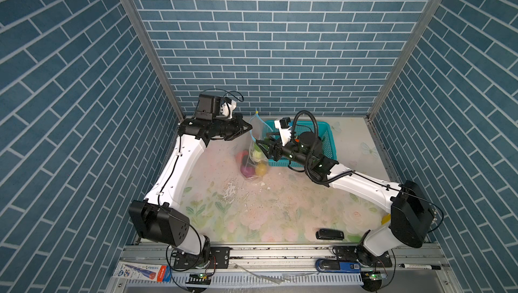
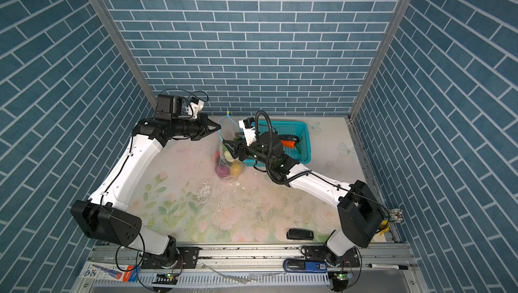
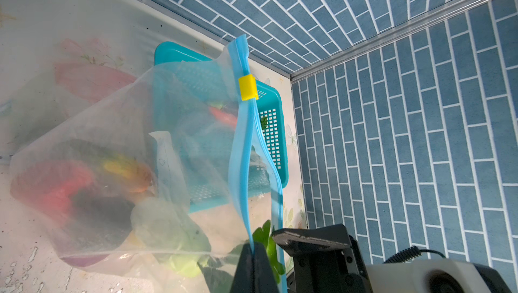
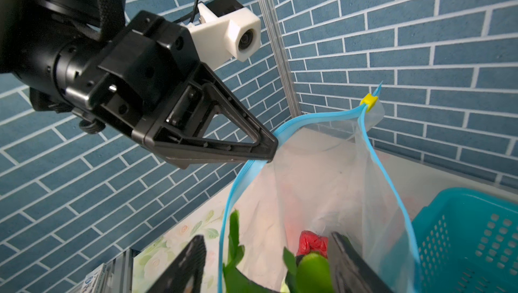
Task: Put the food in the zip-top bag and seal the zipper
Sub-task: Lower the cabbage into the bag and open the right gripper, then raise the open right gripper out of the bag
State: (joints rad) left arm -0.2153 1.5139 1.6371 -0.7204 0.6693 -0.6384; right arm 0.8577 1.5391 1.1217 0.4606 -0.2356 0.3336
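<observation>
Clear plastic film hangs between two robot arms. One zip-top bag (image 4: 322, 171) stands on the flowered table (image 1: 252, 215), its mouth gaping, just beside a single teal basket (image 1: 332, 143). The left gripper (image 4: 273, 148) is pressed together on the bag's light blue zipper (image 3: 238, 143), pinching one lip of the mouth and holding it up. The strip's one yellow slider (image 3: 247, 88) sits near its raised end, and the two lips part below it.

The right gripper (image 4: 269, 266) is at the mouth with its jaws spread wide and one bunch of leafy greens (image 4: 311, 272) between them. Whether the leaves touch a finger cannot be told.

Four pieces can be counted low in the bag in both top views: a red piece (image 1: 241, 156), a purple onion (image 1: 246, 170), a yellow potato (image 1: 261, 168) and a pale green piece (image 1: 255, 153). A dark shape among them is too clouded by the film to name.

One orange carrot (image 2: 288, 143) lies in the basket with a dark piece just beside it, and the right arm covers much of the rest.

One small black device (image 1: 330, 234) lies near the table's front edge. On the rail below are one blue-and-black item (image 1: 337, 266), one marker pen (image 1: 419, 267) and one printed packet (image 1: 143, 273).
</observation>
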